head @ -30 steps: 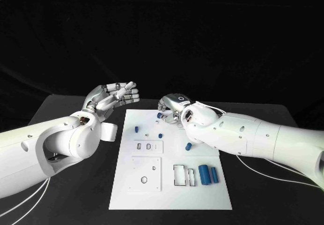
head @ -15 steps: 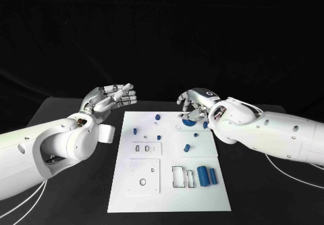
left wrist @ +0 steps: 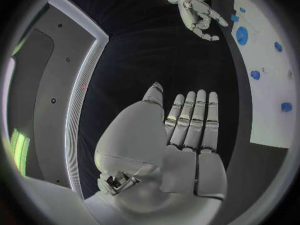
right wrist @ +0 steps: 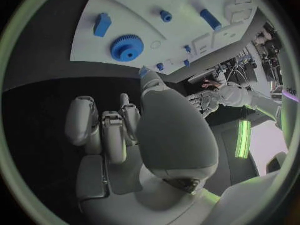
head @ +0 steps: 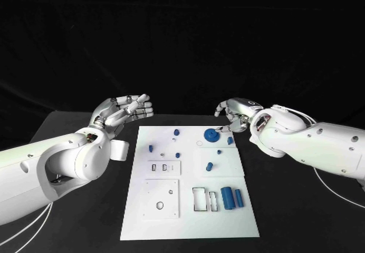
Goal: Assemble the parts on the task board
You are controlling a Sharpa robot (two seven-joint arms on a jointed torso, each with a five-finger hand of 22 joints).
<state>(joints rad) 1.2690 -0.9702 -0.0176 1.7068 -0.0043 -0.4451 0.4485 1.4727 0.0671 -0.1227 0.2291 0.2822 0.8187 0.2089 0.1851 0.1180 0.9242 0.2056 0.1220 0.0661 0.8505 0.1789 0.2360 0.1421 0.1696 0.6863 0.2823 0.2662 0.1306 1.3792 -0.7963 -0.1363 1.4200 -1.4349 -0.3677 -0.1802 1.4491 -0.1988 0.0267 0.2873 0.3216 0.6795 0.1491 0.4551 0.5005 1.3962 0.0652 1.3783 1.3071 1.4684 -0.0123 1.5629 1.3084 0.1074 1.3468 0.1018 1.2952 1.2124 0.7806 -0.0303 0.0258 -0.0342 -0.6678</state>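
Observation:
The white task board [head: 190,221] lies in the middle of the table. A blue gear [head: 211,135] lies flat near its far edge, with a small blue block [head: 230,140] beside it. Small blue pegs [head: 176,132] are dotted over the far half, and two blue cylinders [head: 232,197] lie near the right edge. My right hand [head: 236,113] hovers just beyond the board's far right corner, fingers loosely bent, holding nothing. My left hand [head: 125,109] is raised off the far left corner, fingers straight and apart from the thumb, empty. The right wrist view shows the gear [right wrist: 127,47] and block [right wrist: 102,24].
White insert plates with slots [head: 166,166] and a hole [head: 161,202] sit on the board's left half, and a rectangular frame [head: 202,198] lies beside the cylinders. Black table [head: 304,211] surrounds the board on both sides.
My right hand has lifted off the board's far middle and moved right, past the far right corner, uncovering the blue gear. The left hand has stayed in place.

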